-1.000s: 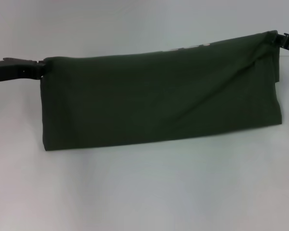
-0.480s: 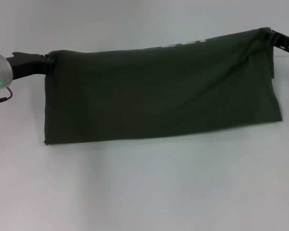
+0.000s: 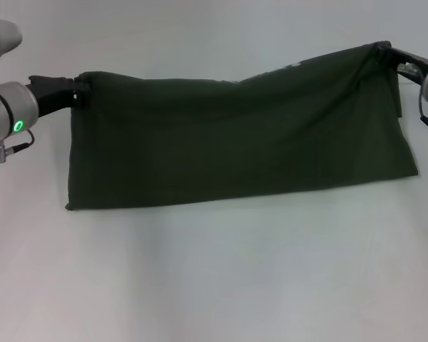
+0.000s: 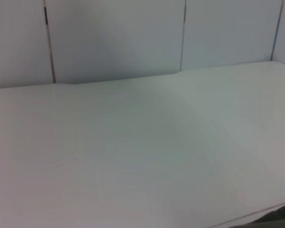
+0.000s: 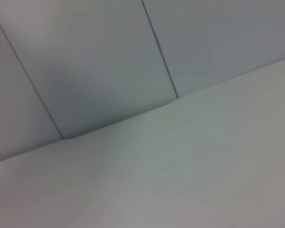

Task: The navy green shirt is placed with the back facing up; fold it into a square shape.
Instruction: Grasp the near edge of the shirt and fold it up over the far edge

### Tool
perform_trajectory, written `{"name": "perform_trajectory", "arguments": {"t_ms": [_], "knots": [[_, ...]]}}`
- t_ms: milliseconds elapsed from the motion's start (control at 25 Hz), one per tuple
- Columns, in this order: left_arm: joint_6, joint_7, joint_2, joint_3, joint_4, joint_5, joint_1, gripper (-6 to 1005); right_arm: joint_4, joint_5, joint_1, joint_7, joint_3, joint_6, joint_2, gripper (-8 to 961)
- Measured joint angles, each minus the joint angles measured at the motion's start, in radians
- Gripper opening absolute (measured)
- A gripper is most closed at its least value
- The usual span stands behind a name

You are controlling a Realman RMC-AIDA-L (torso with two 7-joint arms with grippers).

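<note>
Holding the navy green shirt point(image 3: 235, 139) stretched between both arms: left gripper point(image 3: 77, 92) pinched closed on the far left corner, right gripper point(image 3: 391, 55) pinched closed on the far right corner, which rides higher. Cloth hangs as a wide band, near edge resting on the white desk point(image 3: 221, 285), top edge sagging slightly mid-span. Cream lettering peeks over the raised edge. Corner grips likely keep the layer taut so it can be carried over for a lengthwise fold. Wrist views show only bare desk and wall panels point(image 5: 85, 61).
</note>
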Motion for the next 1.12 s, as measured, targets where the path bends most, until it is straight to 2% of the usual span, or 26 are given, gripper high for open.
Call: {"name": "perform_trajectory", "arguments": {"t_ms": [400, 1120], "knots": [[-0.126, 0.037, -0.013, 0.002, -0.090, -0.013, -0.042, 30, 0.033, 0.013, 0.029, -0.026, -0.002, 0.095, 0.005, 117], [-0.204, 0.037, -0.013, 0.004, -0.135, -0.029, -0.064, 32, 0.039, 0.013, 0.042, -0.055, -0.004, 0.133, 0.005, 122]]}}
